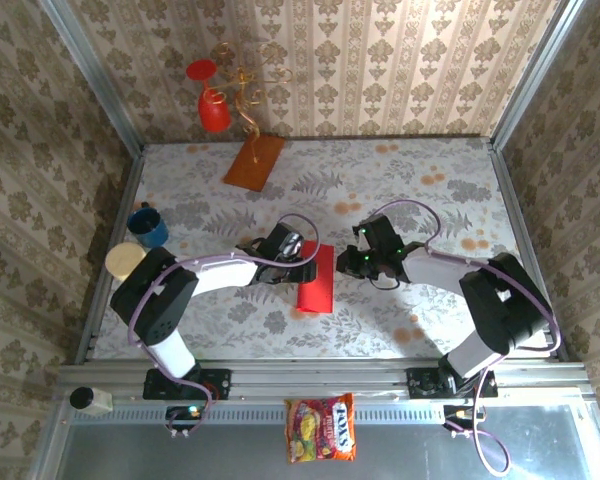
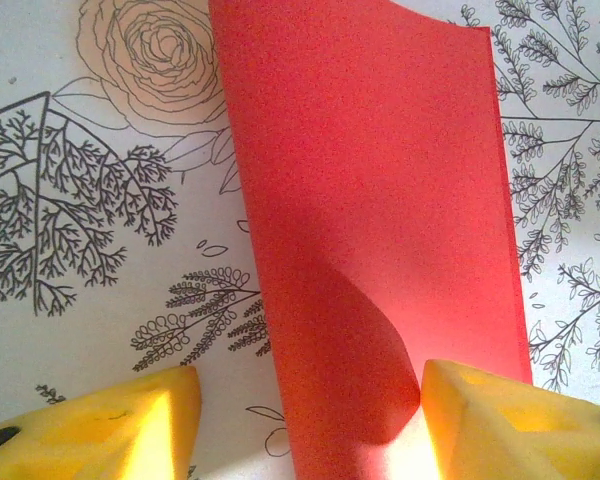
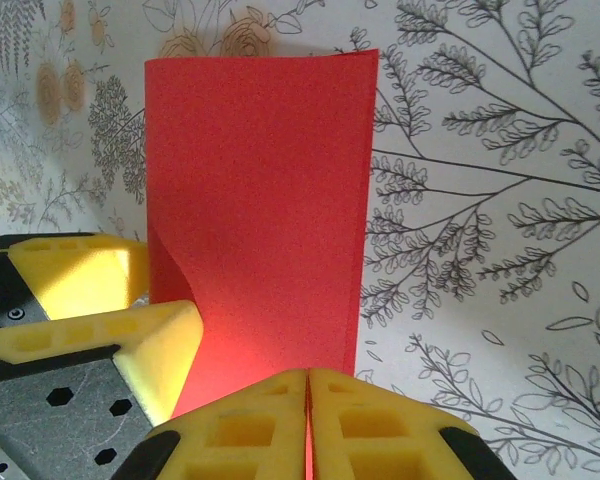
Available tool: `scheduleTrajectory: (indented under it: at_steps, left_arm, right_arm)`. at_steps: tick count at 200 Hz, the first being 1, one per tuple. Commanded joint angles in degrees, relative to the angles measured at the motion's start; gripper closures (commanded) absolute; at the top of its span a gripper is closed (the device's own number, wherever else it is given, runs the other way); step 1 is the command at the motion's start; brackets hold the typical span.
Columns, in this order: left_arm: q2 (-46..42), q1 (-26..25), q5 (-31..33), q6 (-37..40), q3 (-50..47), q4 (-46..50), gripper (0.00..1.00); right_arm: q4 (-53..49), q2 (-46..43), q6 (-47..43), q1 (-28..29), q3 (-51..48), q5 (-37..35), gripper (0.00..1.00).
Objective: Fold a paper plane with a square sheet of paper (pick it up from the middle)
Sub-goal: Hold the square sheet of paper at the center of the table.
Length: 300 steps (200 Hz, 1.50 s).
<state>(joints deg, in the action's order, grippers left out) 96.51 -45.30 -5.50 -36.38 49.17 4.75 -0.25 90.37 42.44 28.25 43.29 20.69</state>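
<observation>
The square sheet of paper [image 1: 316,280] is bright red and lies mid-table, folded into a narrow rectangle. The paper plane is out of view. My right gripper [image 3: 308,420] is nearly shut just above the right edge of the paper [image 3: 260,200], and a thin red line shows between its yellow pads. It reaches the sheet from the right [image 1: 352,258]. My left gripper [image 2: 310,430] is open and straddles the sheet's other side [image 2: 370,200], where one layer curls up against the right finger [image 2: 510,420]. From above, the left gripper [image 1: 298,250] sits at the sheet's upper left.
An orange-brown board [image 1: 254,161] lies at the back, below a red goblet [image 1: 214,108] on a gold stand. A blue cup [image 1: 148,226] and a yellow cup [image 1: 126,260] stand at the left edge. A candy bag [image 1: 321,428] lies on the front rail.
</observation>
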Motion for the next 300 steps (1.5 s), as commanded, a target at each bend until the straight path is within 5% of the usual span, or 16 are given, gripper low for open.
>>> scheduleTrajectory:
  at_steps: [1,135,300]
  left_arm:
    - [0.9,-0.3,-0.3,-0.1,0.8,1.5,0.39]
    - [1.9,-0.3,0.7,-3.3,0.7,0.8,0.39]
    - [3.2,-0.3,-1.2,-1.5,0.3,0.1,0.4]
  right_arm:
    - [0.7,1.1,0.6,0.6,1.4,1.2,0.91]
    - [3.2,-0.4,4.1,1.2,-0.2,-5.9,0.95]
    - [3.4,2.8,3.9,3.0,1.7,-4.4,0.96]
